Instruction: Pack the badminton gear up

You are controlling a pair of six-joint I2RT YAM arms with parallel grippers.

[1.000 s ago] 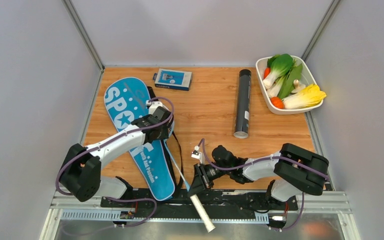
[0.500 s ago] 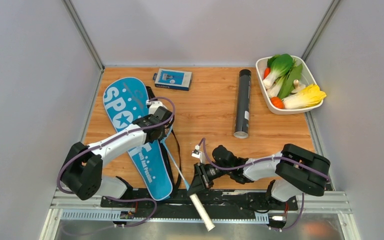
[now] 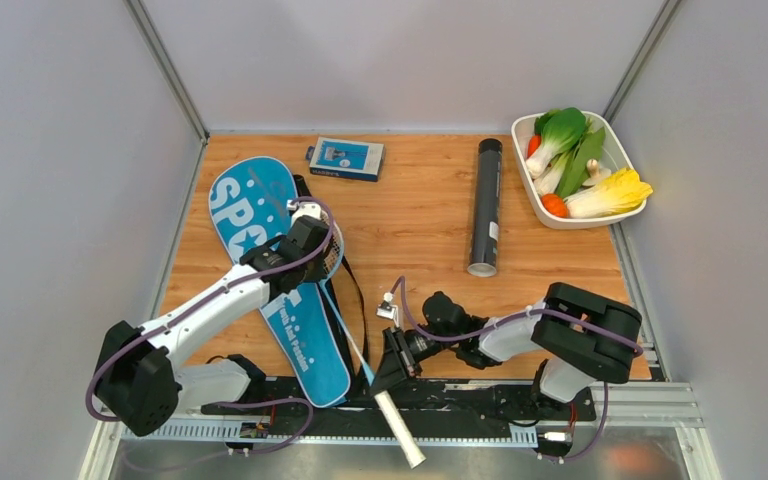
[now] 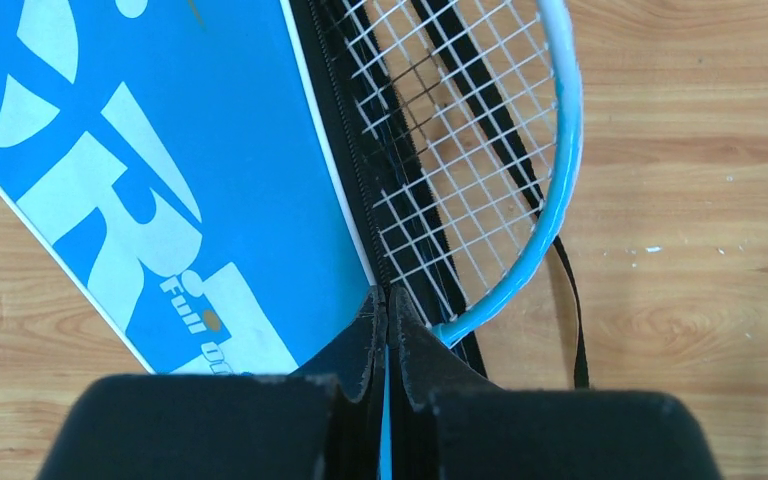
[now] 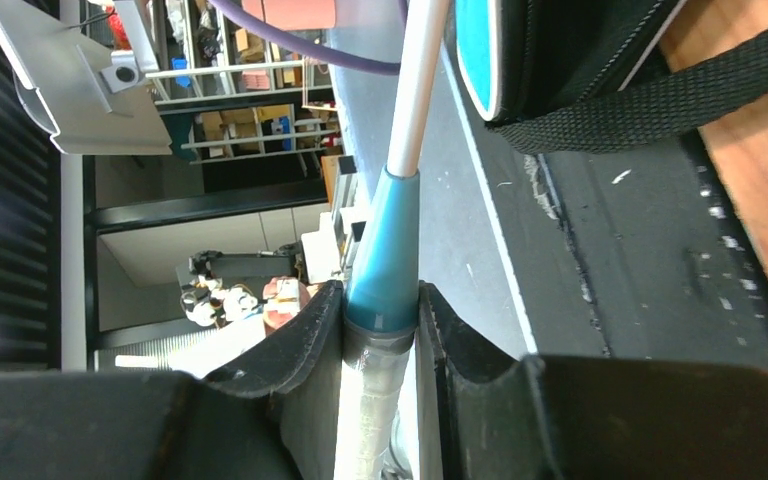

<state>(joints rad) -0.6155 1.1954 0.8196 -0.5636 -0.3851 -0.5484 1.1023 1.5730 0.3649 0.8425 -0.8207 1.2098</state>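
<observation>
Right fingers (image 5: 295, 352) around the racket (image 5: 384, 265) handle.

Robotics lab test cell, prob. set in a storage-type workroom. Evidence: wooden tabletop (image 3: 410, 200) boxed in by plain grey panels (image 3: 60, 150) on aluminium posts (image 3: 165, 68), w/ slotted alu rail (image 3: 480, 432) along the arm bases. Right wrist view: past the right gripper (image 5: 380, 300), up & left of its jaws, metal shelving (image 5: 240, 100) stacked w/ boxes & misc. stock. Dark slatted shutter (image 5: 10, 250) far left of the jaws.
</observation>
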